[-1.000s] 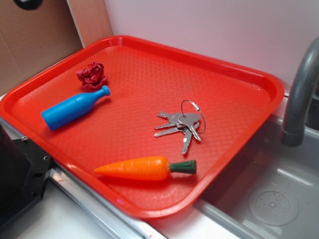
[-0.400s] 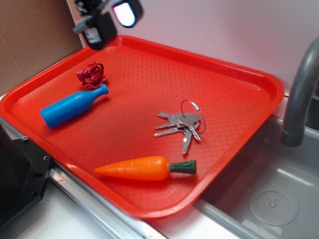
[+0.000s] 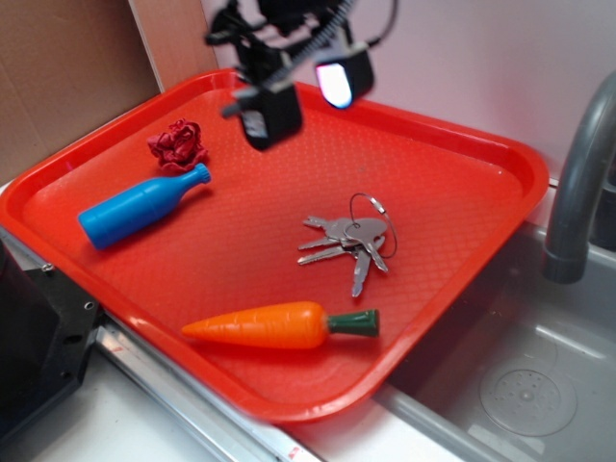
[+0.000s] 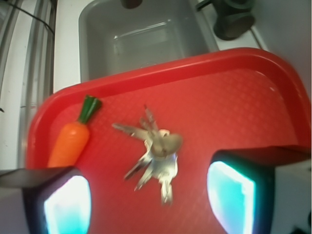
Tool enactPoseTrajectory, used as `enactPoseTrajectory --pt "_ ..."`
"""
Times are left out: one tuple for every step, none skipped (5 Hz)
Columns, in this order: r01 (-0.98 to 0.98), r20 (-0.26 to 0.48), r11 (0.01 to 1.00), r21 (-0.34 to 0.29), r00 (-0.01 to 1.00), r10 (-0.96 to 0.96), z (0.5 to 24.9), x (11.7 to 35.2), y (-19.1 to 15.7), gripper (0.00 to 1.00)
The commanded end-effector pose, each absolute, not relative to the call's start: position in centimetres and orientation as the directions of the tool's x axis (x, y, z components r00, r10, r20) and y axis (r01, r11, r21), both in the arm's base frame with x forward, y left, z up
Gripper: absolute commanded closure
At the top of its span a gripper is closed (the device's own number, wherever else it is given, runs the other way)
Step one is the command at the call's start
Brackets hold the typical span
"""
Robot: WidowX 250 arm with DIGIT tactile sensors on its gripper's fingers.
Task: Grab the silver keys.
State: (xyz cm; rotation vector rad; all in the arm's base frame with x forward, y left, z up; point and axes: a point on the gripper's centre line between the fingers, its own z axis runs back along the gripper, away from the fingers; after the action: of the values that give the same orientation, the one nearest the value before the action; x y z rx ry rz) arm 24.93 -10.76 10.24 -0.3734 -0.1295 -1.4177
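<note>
Fingers (image 4: 229,195) stand wide apart, cropped in the wrist view; silver keys (image 4: 156,156) lie blurred between them; only the exterior shows the gripper (image 3: 300,96) raised.

Red tray (image 3: 462,144) beside a grey sink (image 3: 539,385)

On the tray's textured floor lie the silver keys (image 3: 348,241) near the middle, an orange toy carrot (image 3: 274,325) along the near rim, a blue toy bottle (image 3: 140,207) at the left, and a crumpled red scrap (image 3: 177,144) just beyond the bottle's neck.
</note>
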Motion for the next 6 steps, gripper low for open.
enactPoseTrajectory --pt "0.987 0.296 -0.039 -0.155 0.008 -0.955 7.7 24.6 -14.6 0.00" --pt "0.988 0.216 -0.013 -0.153 0.020 -0.976 5.6 24.3 -14.8 0.00" --pt "0.984 0.175 0.038 -0.176 0.069 -0.982 4.4 24.4 -13.8 1.00" --pt "0.984 0.124 0.057 -0.171 0.079 -0.989 3.5 24.7 -13.8 1.00" --pt "0.983 0.118 0.064 -0.171 0.085 -0.989 3.4 24.7 -13.6 1.00" --pt "0.984 0.138 0.072 -0.163 0.095 -0.986 3.7 24.7 -13.6 1.00"
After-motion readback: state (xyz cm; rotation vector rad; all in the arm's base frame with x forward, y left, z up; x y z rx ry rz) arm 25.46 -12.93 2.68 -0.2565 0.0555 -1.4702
